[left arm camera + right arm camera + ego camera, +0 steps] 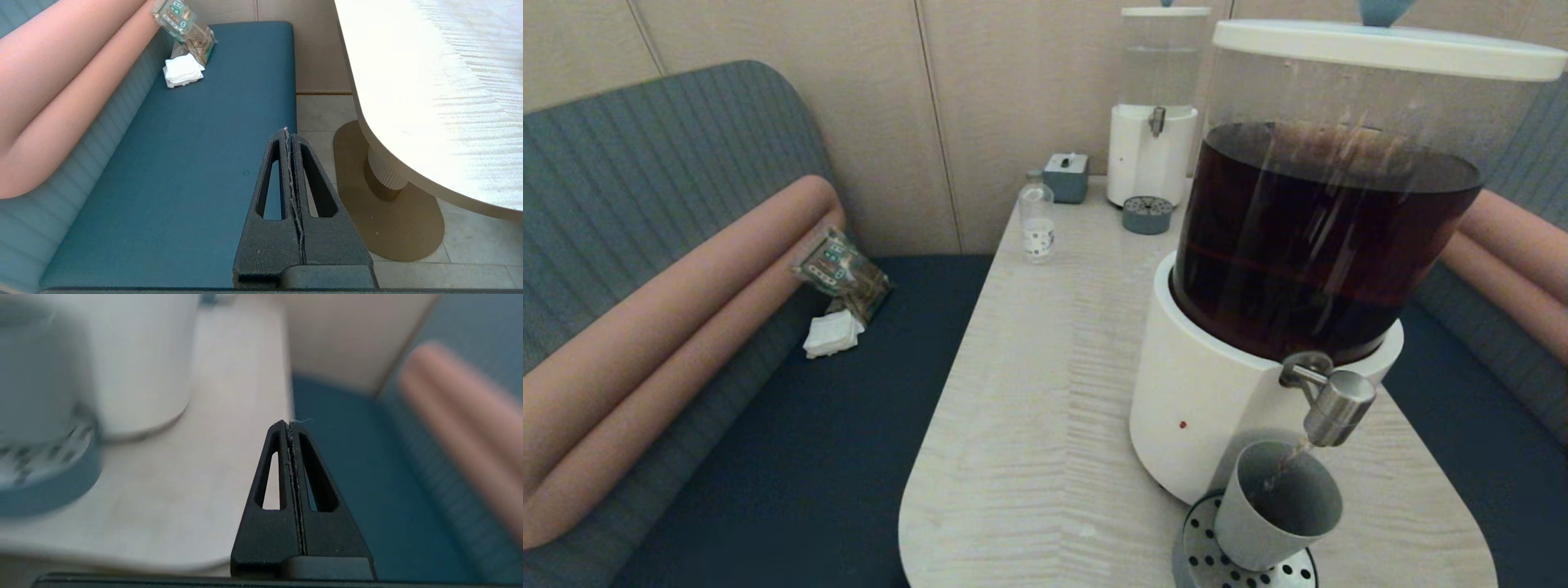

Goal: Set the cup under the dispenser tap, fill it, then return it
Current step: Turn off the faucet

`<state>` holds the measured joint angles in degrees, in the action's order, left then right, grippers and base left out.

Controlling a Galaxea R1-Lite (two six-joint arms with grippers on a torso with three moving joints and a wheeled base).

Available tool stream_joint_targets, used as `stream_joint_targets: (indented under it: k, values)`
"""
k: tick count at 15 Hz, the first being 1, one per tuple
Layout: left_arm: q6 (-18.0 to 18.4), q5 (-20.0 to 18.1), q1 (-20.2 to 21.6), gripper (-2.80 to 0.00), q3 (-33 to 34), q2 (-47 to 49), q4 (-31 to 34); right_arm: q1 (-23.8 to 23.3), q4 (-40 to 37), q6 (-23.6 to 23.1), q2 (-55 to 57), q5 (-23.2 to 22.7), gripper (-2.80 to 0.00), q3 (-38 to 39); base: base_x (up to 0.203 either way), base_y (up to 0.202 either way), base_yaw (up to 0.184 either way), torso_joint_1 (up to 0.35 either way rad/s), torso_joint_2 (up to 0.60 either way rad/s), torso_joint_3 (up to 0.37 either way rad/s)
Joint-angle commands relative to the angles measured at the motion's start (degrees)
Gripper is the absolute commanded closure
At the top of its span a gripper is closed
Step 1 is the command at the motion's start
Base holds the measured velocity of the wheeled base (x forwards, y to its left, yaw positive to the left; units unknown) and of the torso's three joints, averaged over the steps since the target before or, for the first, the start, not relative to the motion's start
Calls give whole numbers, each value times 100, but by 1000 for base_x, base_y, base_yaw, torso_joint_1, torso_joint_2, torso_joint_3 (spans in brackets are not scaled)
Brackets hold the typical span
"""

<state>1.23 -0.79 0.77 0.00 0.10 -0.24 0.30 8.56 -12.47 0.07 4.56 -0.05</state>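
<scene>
One cup (1278, 506), grey and tilted, sits on the perforated drip tray (1205, 563) under the dispenser tap (1335, 407), a thin stream running into it; only the head view shows this. Dark brown liquid fills much of the dispenser's tank (1327, 237). Off the counter (1045, 408), the left gripper (289, 134) hangs over the bench seat (196, 163), jaws closed on nothing. By the counter's edge, the right gripper (289, 426) has jaws closed and empty too.
</scene>
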Motion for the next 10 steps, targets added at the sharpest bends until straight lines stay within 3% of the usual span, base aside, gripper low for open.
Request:
stream_joint_targets:
  k: [1,2,10]
  values:
    - [0,0,2,0,0,-1,-2,5,-196,92,-60,-159,0,66,0,0,0,0,0,0]
    - [0,0,2,0,0,-1,-2,5,-316,138,-60,-361,0,66,0,0,0,0,0,0]
    - [0,0,2,0,0,8,-2,5,-550,-159,-25,-712,0,40,0,0,0,0,0,0]
